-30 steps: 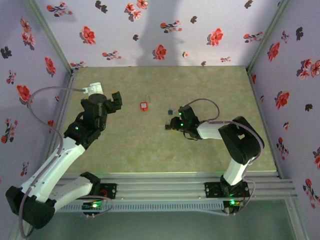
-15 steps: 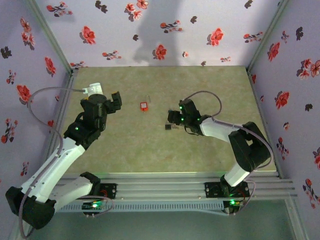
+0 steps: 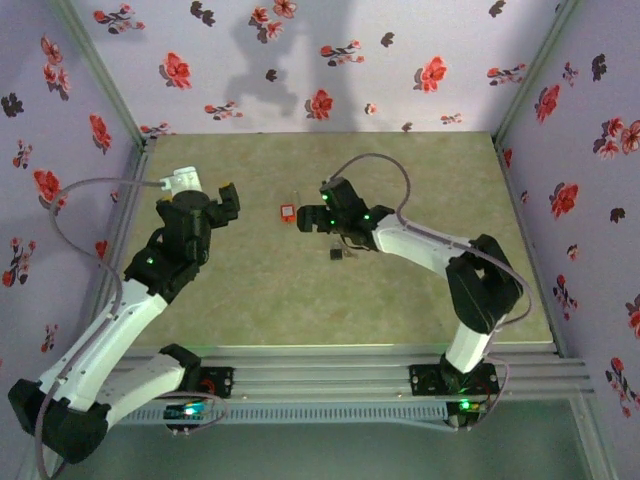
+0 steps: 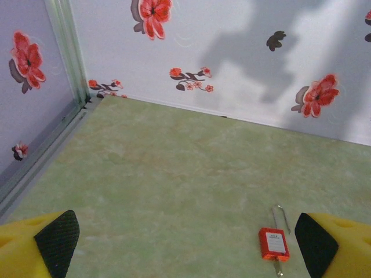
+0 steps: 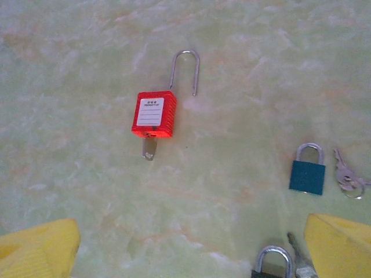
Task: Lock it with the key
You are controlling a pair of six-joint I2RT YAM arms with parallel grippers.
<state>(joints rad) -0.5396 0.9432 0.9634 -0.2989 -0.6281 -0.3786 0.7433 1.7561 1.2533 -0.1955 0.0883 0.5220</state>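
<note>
Within the last second the right claw (image 5: 191,252) has gone from nearly pinched to spread wide with nothing between its fingers. Its arm has swung left and far, from over the black padlock (image 3: 331,256) to just right of the red padlock (image 5: 153,114). The key (image 5: 295,258), which I take to be the silvery tab in the near end of the red padlock, is already in its lock, just left of that claw. To my mind, then, no locking is under way and the right claw is heading for the red padlock. The left claw (image 3: 228,203) hangs open and empty at the left, hardly moved. Count: three padlocks, namely the red padlock with its shackle (image 5: 185,52) swung open, the blue padlock (image 5: 306,175) and the black padlock. There is also one silvery tab (image 5: 149,149) poking from the red one's near end, one small key bunch (image 5: 348,178) right of the blue, and two claws.
</note>
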